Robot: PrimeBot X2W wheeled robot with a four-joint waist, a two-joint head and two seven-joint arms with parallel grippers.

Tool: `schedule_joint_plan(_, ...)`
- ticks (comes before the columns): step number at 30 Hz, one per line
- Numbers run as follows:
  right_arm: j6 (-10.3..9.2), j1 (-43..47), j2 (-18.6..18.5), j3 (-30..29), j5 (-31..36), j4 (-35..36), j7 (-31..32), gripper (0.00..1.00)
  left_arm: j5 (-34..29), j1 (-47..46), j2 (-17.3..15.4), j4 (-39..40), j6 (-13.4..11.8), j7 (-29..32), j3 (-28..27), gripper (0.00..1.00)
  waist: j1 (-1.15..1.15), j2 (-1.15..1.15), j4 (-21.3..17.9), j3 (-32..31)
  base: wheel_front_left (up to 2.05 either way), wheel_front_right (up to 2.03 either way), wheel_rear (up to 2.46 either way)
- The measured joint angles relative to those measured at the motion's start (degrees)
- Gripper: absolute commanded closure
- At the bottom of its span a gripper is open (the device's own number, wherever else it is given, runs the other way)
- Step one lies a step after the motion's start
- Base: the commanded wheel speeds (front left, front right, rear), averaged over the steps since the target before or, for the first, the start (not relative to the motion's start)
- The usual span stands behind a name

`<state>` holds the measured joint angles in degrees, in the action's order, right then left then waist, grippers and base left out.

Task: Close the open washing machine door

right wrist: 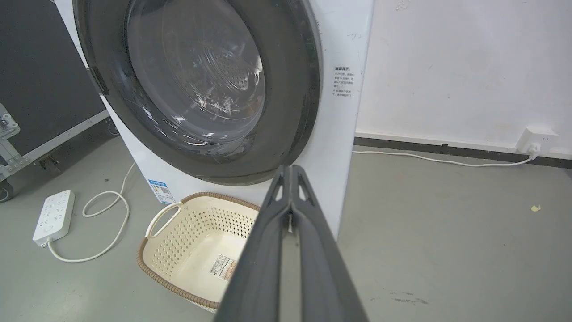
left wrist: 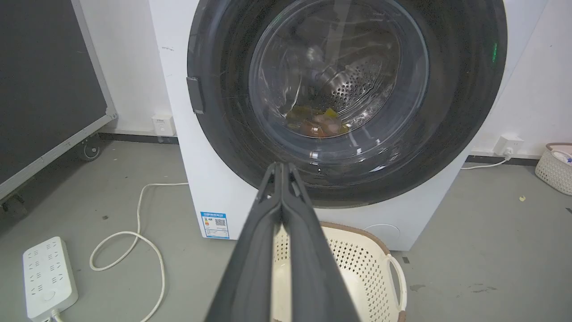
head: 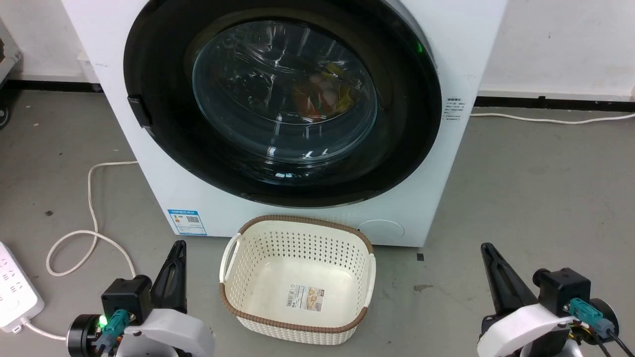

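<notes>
On the washing machine (head: 166, 191) | door (head: 283, 94) flush | both jaws together

**Contents, by count.** One white front-loading washing machine (head: 446, 29), with one round black-rimmed washing machine door (head: 283, 94) and one blue label (head: 187, 222). Two pale perforated baskets: the near basket (head: 297, 277) before the machine and the far basket (left wrist: 554, 167) at right. One power strip (head: 15, 292), left. Two white cables: the left cable (head: 90, 193) and the right cable (head: 545, 120). Two wall sockets: the left socket (left wrist: 163, 124) and the right socket (left wrist: 507, 145). Two grippers: the left gripper (head: 178, 245) and the right gripper (head: 487, 248).
</notes>
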<state>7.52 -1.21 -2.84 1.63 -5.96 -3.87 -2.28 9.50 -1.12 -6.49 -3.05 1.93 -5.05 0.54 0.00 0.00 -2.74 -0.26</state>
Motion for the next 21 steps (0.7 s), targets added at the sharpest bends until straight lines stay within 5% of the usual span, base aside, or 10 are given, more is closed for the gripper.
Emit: schedule_joint_plan(21, 0.0, 0.04, 0.0, -0.57, 1.99, 1.21, 0.7, 1.0, -3.45, 0.01, 1.23, 1.07, -0.77, 1.97, -0.08, 1.0, 0.0, 0.0, 1.04, 0.1, 0.0, 0.0, 0.0)
